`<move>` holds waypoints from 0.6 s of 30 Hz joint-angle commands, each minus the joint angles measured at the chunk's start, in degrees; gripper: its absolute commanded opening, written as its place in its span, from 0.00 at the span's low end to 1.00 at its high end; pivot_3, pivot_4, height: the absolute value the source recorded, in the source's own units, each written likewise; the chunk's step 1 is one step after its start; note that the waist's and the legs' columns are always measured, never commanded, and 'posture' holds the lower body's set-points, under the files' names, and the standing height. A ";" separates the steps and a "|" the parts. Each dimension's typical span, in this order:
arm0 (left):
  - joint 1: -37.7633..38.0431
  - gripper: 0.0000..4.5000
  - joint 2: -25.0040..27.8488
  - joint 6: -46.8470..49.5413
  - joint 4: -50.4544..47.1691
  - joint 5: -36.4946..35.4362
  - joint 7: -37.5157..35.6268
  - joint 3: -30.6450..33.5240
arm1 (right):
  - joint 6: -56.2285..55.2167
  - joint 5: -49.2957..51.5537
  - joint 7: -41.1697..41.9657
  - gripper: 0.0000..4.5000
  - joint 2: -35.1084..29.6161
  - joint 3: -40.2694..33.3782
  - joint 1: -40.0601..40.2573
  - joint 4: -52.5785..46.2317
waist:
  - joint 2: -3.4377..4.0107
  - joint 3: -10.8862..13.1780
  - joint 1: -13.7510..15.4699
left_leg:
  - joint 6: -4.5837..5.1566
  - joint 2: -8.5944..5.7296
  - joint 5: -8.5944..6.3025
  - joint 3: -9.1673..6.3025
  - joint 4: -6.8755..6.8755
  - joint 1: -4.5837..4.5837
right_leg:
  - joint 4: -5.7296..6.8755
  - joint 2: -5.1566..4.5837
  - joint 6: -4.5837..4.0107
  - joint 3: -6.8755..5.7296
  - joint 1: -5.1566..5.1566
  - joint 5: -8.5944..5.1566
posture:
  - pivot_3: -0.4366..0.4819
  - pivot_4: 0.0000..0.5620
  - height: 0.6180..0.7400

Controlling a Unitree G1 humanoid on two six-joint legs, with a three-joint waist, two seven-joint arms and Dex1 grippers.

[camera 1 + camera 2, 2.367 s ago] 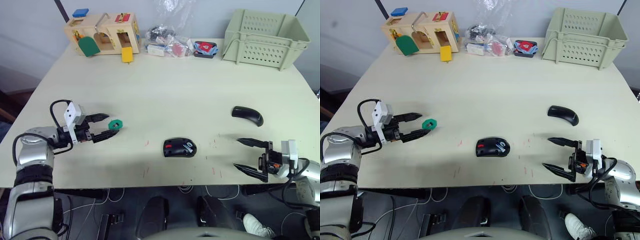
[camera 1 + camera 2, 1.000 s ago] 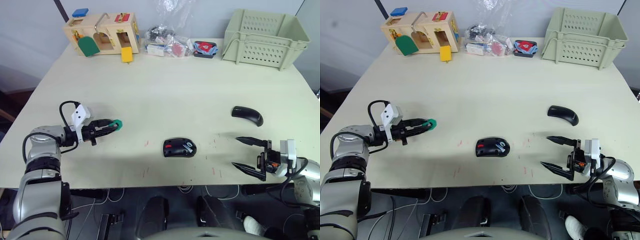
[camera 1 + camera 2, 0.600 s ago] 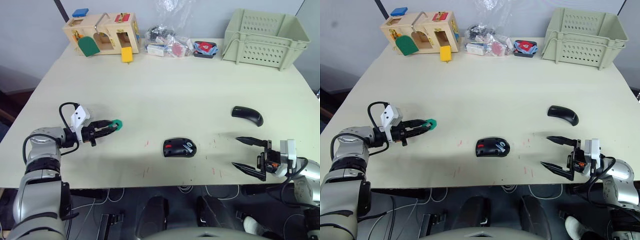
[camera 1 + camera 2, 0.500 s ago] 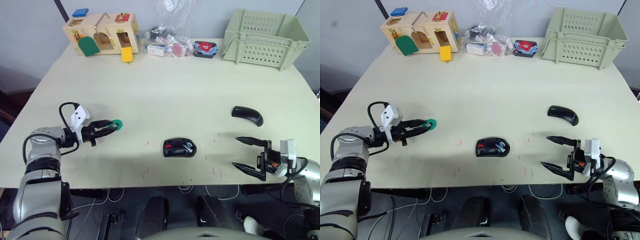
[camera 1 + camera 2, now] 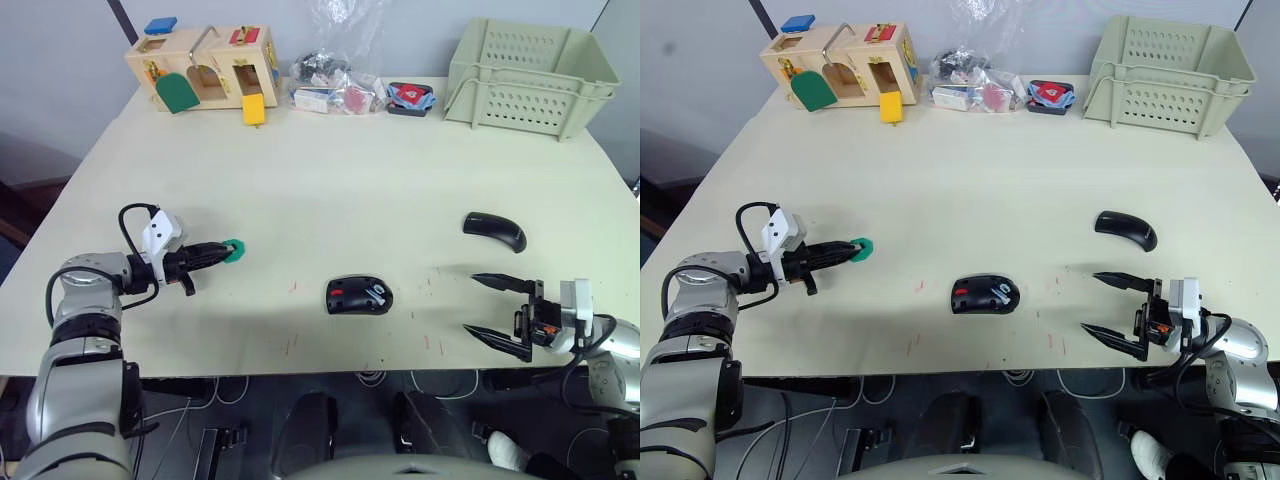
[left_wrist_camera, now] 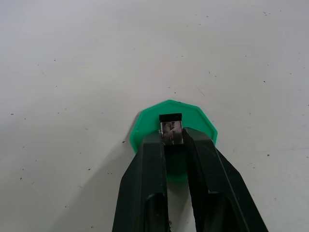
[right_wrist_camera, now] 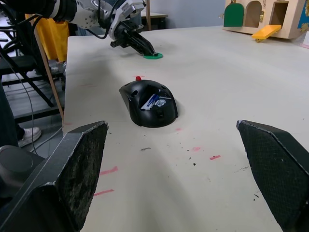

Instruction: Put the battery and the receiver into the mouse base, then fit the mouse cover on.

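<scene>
My left gripper (image 5: 222,253) is at the table's left side, its fingers (image 6: 145,164) shut on the receiver (image 6: 171,129), a tiny silver plug with a black end. The receiver sits over a flat green disc (image 6: 176,123). The mouse base (image 5: 359,296) lies open near the front middle, showing its black cavity with the blue-and-white battery (image 7: 153,101) inside. Further right lies the mouse cover (image 5: 495,231), a black arched shell. My right gripper (image 5: 500,312) hovers open at the front right edge with nothing between its fingers.
A wooden toy house (image 5: 205,65) stands at the back left. Beside it are plastic bags of small parts (image 5: 335,85) and a red-and-blue item (image 5: 411,97). A pale green crate (image 5: 530,75) fills the back right corner.
My left gripper's fingers have drawn together on the receiver at the green disc. The right gripper, mouse base and mouse cover have not moved.
</scene>
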 commanded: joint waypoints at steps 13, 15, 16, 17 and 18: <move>-0.27 0.01 1.20 -1.22 0.71 -0.13 -0.56 0.61 | -0.26 2.36 1.05 1.00 0.05 -1.09 -0.15 -2.65 | 0.00 0.00 0.00 | 0.00 0.00 0.00 0.00 0.00 0.00 | 0.00 0.00 0.00 0.00 0.00 0.00 | 0.48 0.27 1.00; -0.39 0.01 1.49 -1.08 0.39 -0.34 -1.05 0.76 | -0.26 2.58 1.04 1.00 0.15 -1.07 -0.31 -2.90 | 0.00 0.00 0.00 | 0.00 0.00 0.00 0.00 0.00 0.00 | 0.01 0.00 0.00 0.00 0.00 0.00 | 0.48 0.27 1.00; -0.44 0.01 1.63 -1.00 0.23 -0.44 -1.27 0.84 | -0.33 2.66 1.03 1.00 0.25 -1.01 -0.41 -3.04 | 0.00 0.00 0.00 | 0.00 0.00 0.00 0.00 0.00 0.00 | 0.01 0.00 0.00 0.00 0.00 0.00 | 0.48 0.27 1.00; -0.50 0.01 1.79 -1.03 0.01 -0.50 -1.48 0.90 | -0.32 2.73 0.93 1.00 0.43 -0.91 -0.55 -3.25 | 0.00 0.00 0.00 | 0.00 0.00 0.00 0.00 0.00 0.00 | 0.01 0.00 0.00 0.00 0.00 0.00 | 0.48 0.27 1.00; -0.56 0.01 1.99 -0.94 -0.24 -0.61 -1.79 0.97 | -0.29 2.80 0.84 1.00 0.61 -0.83 -0.62 -3.46 | 0.00 0.00 0.00 | 0.00 0.00 0.00 0.00 0.00 0.00 | 0.00 0.00 0.00 0.00 0.00 0.00 | 0.48 0.27 1.00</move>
